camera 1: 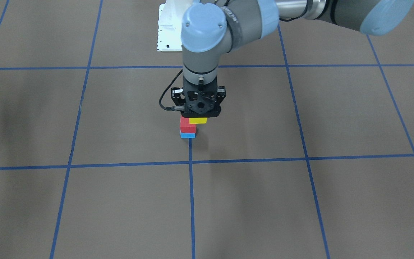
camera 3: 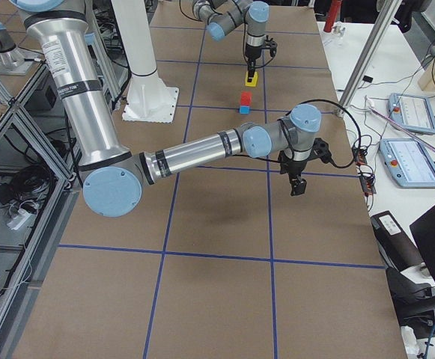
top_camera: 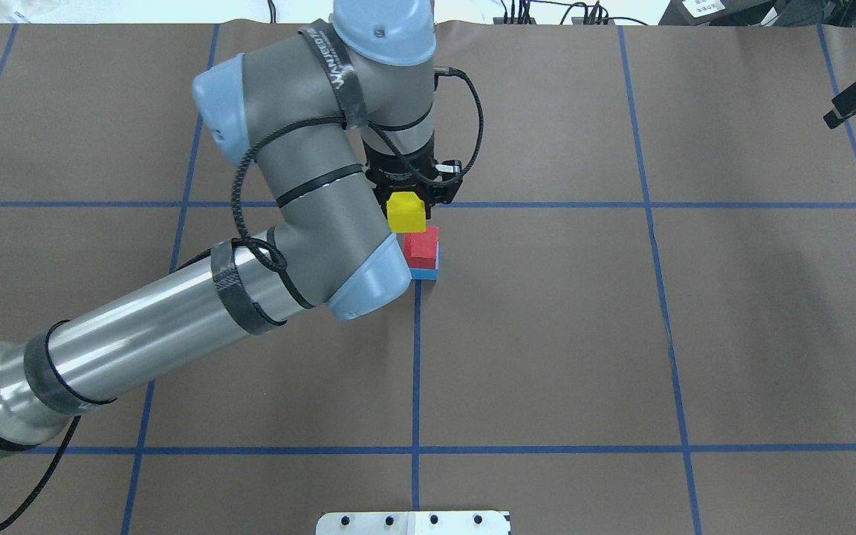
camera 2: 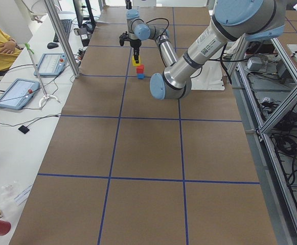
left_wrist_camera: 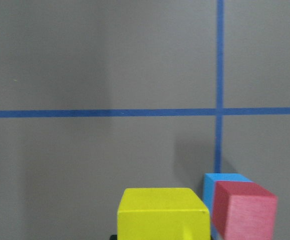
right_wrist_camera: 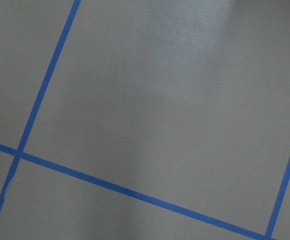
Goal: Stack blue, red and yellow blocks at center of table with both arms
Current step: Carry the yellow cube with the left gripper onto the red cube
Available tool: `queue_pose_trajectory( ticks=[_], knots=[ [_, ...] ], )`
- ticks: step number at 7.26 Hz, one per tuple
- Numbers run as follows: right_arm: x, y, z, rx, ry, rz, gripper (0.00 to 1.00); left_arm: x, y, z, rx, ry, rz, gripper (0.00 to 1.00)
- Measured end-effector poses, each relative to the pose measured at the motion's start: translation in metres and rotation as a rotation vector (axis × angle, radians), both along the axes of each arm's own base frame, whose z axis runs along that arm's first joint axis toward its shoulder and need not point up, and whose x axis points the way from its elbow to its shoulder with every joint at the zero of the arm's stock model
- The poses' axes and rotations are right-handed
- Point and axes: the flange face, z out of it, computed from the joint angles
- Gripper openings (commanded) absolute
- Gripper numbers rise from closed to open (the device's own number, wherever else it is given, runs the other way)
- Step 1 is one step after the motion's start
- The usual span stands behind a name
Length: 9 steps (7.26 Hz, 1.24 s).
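Three blocks near overhead frame centre, red block (top_camera: 423,247) atop blue block (top_camera: 428,273), yellow block (top_camera: 406,212) pinched in left gripper (camera 1: 198,117) jaws just upper left of red, right gripper (top_camera: 837,115) at far upper right, jaw opening impossible to tell.

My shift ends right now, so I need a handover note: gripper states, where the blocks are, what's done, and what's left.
Left gripper: fingers shut on the yellow block, held in the air beside the stack, not yet over it.
Right gripper: away from the stack; open or shut unclear.
Done: red block sits on blue block at the centre of the table.
To do: centre yellow over red, lower, release.
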Motion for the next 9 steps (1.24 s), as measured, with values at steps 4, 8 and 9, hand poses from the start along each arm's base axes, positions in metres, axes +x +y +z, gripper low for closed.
queue_pose_trajectory(
  ticks=[4,8,9],
  knots=[
    [0.000,0.000,-0.001,0.003,0.000,0.000,1.00,0.032,0.004,0.010,0.043,0.002,0.052,0.00],
    [0.000,0.000,0.000,0.001,0.000,0.000,1.00,0.034,0.004,0.024,0.053,-0.009,0.073,0.15],
    [0.000,0.000,0.000,0.001,0.000,0.000,1.00,0.034,0.004,0.024,0.052,-0.009,0.072,0.18]
  ],
)
